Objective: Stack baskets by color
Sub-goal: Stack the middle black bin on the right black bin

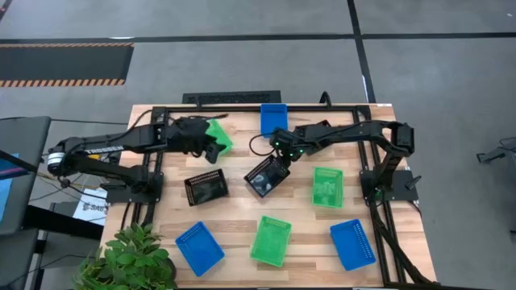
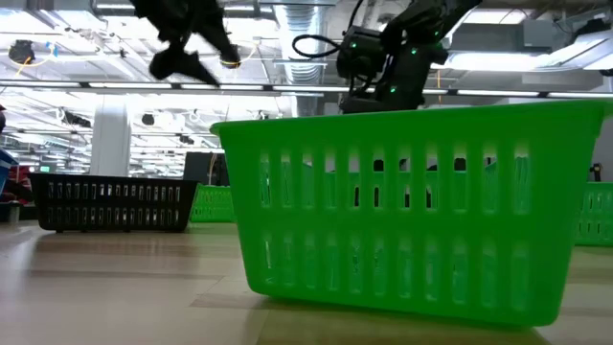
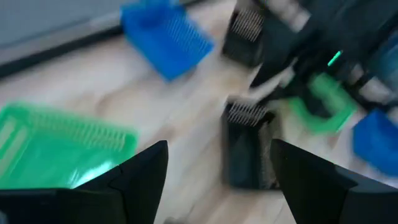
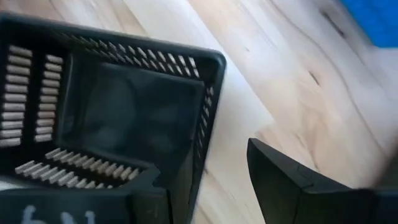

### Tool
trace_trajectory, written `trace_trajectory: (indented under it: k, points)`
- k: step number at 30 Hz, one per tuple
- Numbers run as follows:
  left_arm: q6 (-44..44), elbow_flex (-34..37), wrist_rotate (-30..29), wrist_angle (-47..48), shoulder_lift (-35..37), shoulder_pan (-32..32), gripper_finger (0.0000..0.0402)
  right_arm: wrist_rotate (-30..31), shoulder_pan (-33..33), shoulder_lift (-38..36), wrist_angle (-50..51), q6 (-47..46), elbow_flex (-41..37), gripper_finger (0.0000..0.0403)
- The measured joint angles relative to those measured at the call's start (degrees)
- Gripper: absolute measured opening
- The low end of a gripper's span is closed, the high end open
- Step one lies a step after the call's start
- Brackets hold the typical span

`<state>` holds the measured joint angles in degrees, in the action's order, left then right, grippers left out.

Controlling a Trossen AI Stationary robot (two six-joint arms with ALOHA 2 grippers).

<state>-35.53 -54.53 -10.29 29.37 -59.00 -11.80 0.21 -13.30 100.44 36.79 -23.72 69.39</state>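
A black basket [image 1: 266,176] lies on the table's middle, turned at a slant. My right gripper [image 1: 279,159] hangs just above it, open. In the right wrist view my right gripper [image 4: 205,163] has one finger over the basket's inside and one outside its side wall [image 4: 200,146], with no touch showing. My left gripper [image 1: 212,149] is open with nothing between its fingers and is raised beside a green basket [image 1: 220,133] at the far left. On the near side of my left gripper [image 3: 219,144] a second black basket [image 3: 249,149] rests on the table.
Several other baskets lie on the table. One is blue [image 1: 274,118] at the far edge, one black [image 1: 205,188] at mid left, one green [image 1: 326,187] at mid right. Blue [image 1: 199,246], green [image 1: 270,240] and blue [image 1: 352,243] line the near side. A leafy plant [image 1: 133,258] fills the near left corner.
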Motion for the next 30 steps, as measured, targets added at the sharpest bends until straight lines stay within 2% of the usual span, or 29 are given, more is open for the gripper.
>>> trace_trajectory:
  k: [2,5,9,12,20,22,30]
  points:
    - [0.37,2.97,-0.19,-8.28,3.01,0.18,0.0270,-0.02,-0.06,0.05,-0.81,0.17,0.08,0.0175]
    - [-2.34,12.44,-0.35,-20.35,8.70,0.88,0.0270,-0.04,-0.07,0.23,-0.91,0.29,0.08,0.0175]
    - [-9.79,27.62,-1.43,-31.01,15.72,1.87,0.0270,-0.03,-0.07,0.82,-1.74,0.89,0.08,0.0175]
    - [-13.01,33.96,-1.35,-36.92,19.89,2.45,0.0270,-0.05,-0.36,1.51,-0.59,1.63,0.06,0.0175]
    - [-12.64,35.20,-3.08,-36.59,24.56,2.88,0.0270,-0.40,-0.32,3.95,-0.44,3.08,0.04,0.0165]
    - [-12.57,35.18,-3.98,-36.57,24.58,2.87,0.0270,-0.53,-0.31,3.92,-0.61,3.13,0.04,0.0144]
    - [-12.15,35.16,-4.08,-35.82,23.75,2.85,0.0270,-2.62,-0.77,3.90,-0.40,3.90,0.04,0.0017]
